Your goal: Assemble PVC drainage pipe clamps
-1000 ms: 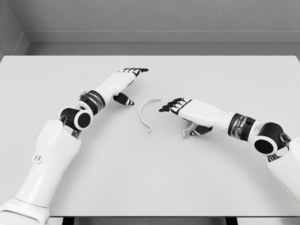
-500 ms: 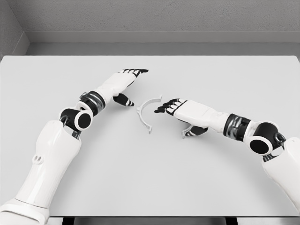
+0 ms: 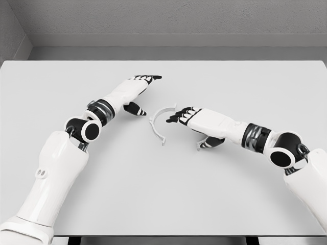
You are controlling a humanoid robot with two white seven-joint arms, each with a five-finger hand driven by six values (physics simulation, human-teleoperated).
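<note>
A light grey half-ring clamp piece [image 3: 159,122] lies flat on the white table [image 3: 163,178] near the middle. A second clamp piece [image 3: 200,145] shows only as a small end poking out from under my right hand [image 3: 185,118]. The right hand reaches leftward with its fingers extended, the dark fingertips just right of the first piece's upper end. My left hand [image 3: 139,87] rests open on the table to the upper left of that piece, thumb [image 3: 135,108] pointing toward it without touching.
The table's far edge meets a grey wall at the back. On the left side a grey side wall borders the table.
My right hand has slid leftward, bringing its fingertips closer to the central clamp piece. The left arm and the central piece have stayed put; the other piece has shifted slightly left.
</note>
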